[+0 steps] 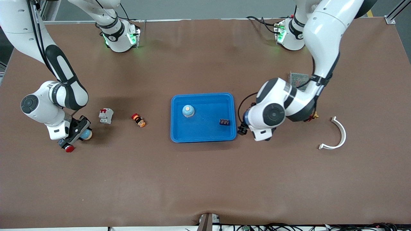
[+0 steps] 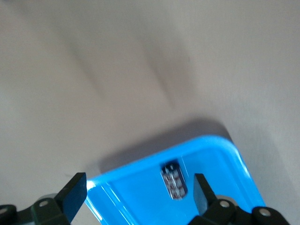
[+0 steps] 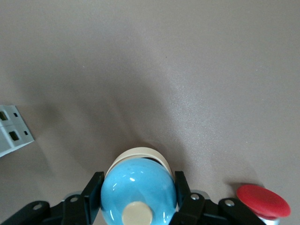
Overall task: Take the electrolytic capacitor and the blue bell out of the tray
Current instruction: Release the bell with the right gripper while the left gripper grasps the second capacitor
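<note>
While the right tool (image 3: 136, 199) pinches a blue bell (image 3: 137, 187) near the table's (image 1: 205, 179) end, the left tool (image 2: 136, 194) hangs spread over the tray's (image 1: 202, 138) corner.

bells: two, one (image 1: 188, 111) in the tray, one (image 3: 138, 191) between the right gripper's fingers
tray (image 1: 179, 134): one
capacitor (image 1: 224, 122): one
circuit breaker (image 1: 106, 115): one
red buttons: two (image 1: 69, 148) (image 1: 138, 120)
white curved piece (image 1: 337, 136): one
mesh-topped box (image 1: 298, 80): one
</note>
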Controlling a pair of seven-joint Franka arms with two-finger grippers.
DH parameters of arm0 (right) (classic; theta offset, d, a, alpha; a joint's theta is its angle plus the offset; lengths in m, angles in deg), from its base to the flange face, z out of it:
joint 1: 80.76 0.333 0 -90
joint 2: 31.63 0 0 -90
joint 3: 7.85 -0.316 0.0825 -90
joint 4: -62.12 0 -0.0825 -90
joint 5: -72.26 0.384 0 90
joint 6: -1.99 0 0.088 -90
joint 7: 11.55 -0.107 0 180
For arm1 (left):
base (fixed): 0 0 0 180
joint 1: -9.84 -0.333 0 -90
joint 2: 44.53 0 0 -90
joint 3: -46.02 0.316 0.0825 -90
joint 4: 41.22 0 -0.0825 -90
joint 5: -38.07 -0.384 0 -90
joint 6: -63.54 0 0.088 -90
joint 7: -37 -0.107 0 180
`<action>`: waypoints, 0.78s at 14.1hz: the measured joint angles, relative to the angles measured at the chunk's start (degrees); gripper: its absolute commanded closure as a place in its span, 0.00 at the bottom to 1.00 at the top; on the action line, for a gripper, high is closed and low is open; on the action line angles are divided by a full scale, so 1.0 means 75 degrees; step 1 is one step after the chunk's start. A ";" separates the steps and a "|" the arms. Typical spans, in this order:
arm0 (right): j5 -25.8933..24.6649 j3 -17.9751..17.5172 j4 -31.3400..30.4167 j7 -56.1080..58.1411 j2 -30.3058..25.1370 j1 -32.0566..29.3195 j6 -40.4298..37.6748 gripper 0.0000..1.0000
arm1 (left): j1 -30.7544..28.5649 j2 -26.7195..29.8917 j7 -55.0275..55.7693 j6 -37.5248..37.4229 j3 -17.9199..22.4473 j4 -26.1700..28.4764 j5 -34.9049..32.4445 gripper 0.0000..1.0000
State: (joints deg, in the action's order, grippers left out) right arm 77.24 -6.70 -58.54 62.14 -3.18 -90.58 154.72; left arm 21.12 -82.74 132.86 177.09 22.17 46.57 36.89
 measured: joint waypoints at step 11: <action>0.0149 -0.0048 -0.0022 -0.0001 -0.0003 0.0000 0.0025 0.00 | 0.1341 -0.0756 0.2803 0.1551 0.0603 -0.0081 -0.0003 0.19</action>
State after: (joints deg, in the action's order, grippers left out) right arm 78.36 -7.07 -58.70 62.13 -3.20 -90.58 154.90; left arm 31.18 -88.41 153.88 188.72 26.69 45.96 36.86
